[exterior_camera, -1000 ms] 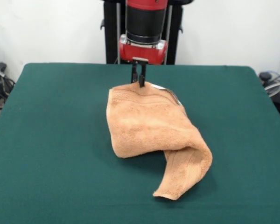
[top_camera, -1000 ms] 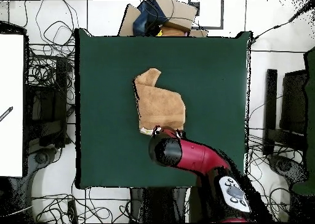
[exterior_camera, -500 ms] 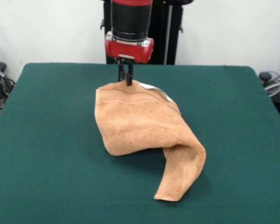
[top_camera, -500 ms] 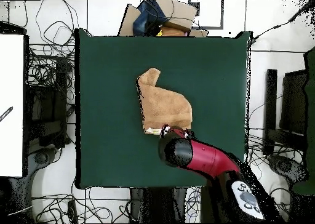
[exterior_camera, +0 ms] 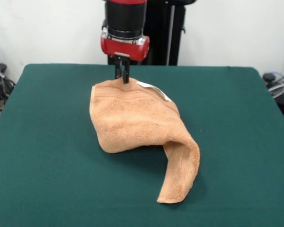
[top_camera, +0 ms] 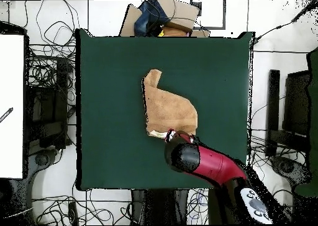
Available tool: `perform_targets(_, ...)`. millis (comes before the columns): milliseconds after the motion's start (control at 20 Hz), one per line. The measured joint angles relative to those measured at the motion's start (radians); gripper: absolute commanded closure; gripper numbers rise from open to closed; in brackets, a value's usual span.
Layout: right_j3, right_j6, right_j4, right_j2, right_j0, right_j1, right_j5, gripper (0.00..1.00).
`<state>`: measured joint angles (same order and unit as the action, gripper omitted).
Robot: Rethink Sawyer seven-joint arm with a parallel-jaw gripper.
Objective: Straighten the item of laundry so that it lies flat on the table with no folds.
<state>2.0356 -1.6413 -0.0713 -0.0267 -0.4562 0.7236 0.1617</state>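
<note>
Green felt table (exterior_camera: 47, 142), white wall behind, gripper (exterior_camera: 122, 78) pinching tan towel (exterior_camera: 132, 120) corner, rest draped folded

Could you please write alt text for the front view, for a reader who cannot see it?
A red and black robot arm's claw pinches the far edge of a tan towel, lifting it off a dark green table. The towel is still folded, one end trailing toward the camera.

One tan towel (exterior_camera: 137, 118) with one white tag (exterior_camera: 154, 90) is counted on one green table (exterior_camera: 47, 156), one red and black arm (exterior_camera: 125, 23) with one gripper (exterior_camera: 122, 74) at the far side, and one white panel (top_camera: 11, 105) off the table.
</note>
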Motion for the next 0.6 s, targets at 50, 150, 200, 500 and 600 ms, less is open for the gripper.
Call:
perform_targets(50,0.001,0.0,0.0,0.0,0.0,0.002,0.0,1.0)
perform_targets(150,0.006,0.0,0.0,0.0,0.0,0.01,0.0,1.0)
perform_targets(200,0.007,0.0,0.0,0.0,0.0,0.012,0.0,1.0)
perform_targets(500,0.018,0.0,0.0,0.0,0.0,0.013,0.0,1.0)
perform_targets(600,0.021,0.0,0.0,0.0,0.0,0.013,0.0,1.0)
